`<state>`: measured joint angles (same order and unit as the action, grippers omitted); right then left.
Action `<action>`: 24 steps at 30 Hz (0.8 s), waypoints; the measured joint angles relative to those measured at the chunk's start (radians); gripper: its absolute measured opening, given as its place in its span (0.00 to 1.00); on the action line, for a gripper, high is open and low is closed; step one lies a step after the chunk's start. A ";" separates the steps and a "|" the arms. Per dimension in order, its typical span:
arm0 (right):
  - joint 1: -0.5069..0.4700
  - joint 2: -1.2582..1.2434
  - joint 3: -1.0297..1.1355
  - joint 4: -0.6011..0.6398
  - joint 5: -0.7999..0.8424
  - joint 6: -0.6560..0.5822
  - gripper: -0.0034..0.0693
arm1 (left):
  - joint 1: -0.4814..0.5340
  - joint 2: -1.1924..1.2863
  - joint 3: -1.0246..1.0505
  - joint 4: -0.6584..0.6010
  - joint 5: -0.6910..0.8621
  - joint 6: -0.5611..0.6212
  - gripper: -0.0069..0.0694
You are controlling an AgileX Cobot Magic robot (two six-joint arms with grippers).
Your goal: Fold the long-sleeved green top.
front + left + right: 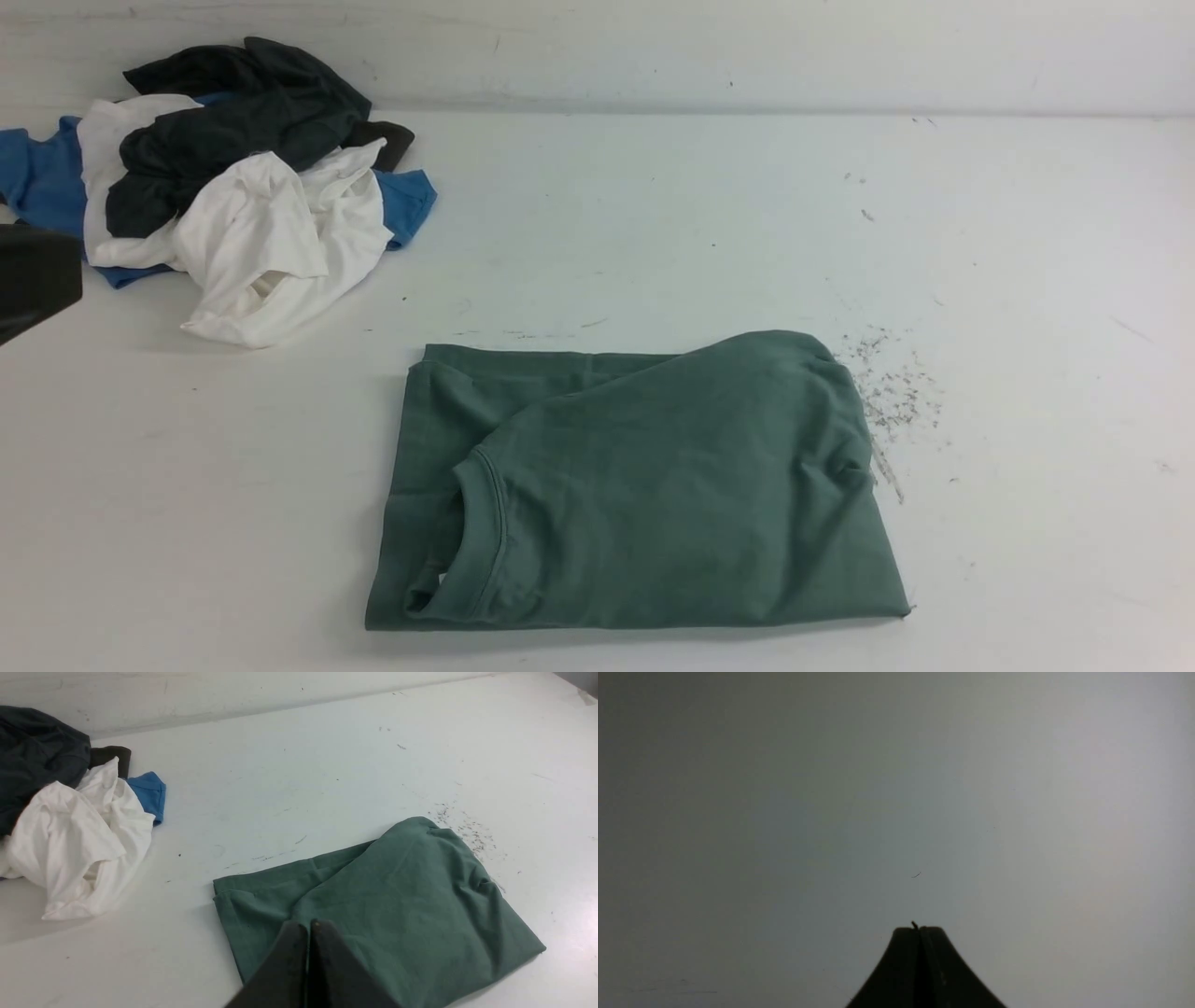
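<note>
- Looking forward from between the arms, the green long-sleeved top (644, 485) lies folded into a broad rectangle on the white table (653, 215), near the front edge and about centred.
- Its long axis runs left to right. The ribbed neck opening (467, 541) sits at the left end and faces left; the right end is a rounded fold.
- A dark piece of the left arm (33, 280) shows at the left edge, well apart from the top. The left gripper's tips can be seen here, the right gripper's cannot.
- A heap of white, blue and dark clothes (233, 187) lies at the far left of the table, and a scatter of dark specks (887, 383) lies just beside the top's right end.
- From the left wrist, the left gripper (308, 926) has its two dark fingers pressed together, holding nothing. It hangs high, off to the left of the top, not visibly touching it.
- The top (397, 900) stretches crosswise ahead of that gripper, with the clothes heap (74, 844) off to one side.
- From the right wrist, the right gripper (919, 928) is likewise pinched closed and empty, facing a bare grey-white backdrop (1017, 812).
</note>
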<state>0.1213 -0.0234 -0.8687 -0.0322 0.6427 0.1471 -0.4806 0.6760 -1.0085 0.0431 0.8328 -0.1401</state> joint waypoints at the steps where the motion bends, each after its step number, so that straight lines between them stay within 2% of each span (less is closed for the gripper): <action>1: 0.000 0.000 0.000 0.000 0.001 0.000 0.03 | 0.000 0.000 0.000 0.001 0.001 0.000 0.09; 6: 0.000 0.000 0.000 0.000 0.001 0.000 0.03 | 0.000 -0.030 0.031 0.025 -0.014 0.003 0.09; 8: 0.000 0.000 0.000 0.000 0.002 0.000 0.03 | 0.015 -0.097 0.114 0.033 -0.083 0.003 0.09; 12: 0.000 0.000 0.000 0.000 0.002 0.000 0.03 | 0.093 -0.229 0.296 0.033 -0.234 0.015 0.09; 16: 0.000 0.000 0.000 0.000 0.002 0.000 0.03 | 0.251 -0.425 0.601 0.001 -0.408 0.068 0.09; 20: 0.000 0.000 0.000 0.000 0.002 0.000 0.03 | 0.365 -0.618 0.852 -0.043 -0.467 0.087 0.09; 24: 0.000 0.000 0.000 0.003 0.003 0.000 0.03 | 0.427 -0.682 0.983 -0.043 -0.478 0.092 0.09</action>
<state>0.1213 -0.0234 -0.8687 -0.0293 0.6462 0.1471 -0.0537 -0.0057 -0.0258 0.0000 0.3547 -0.0486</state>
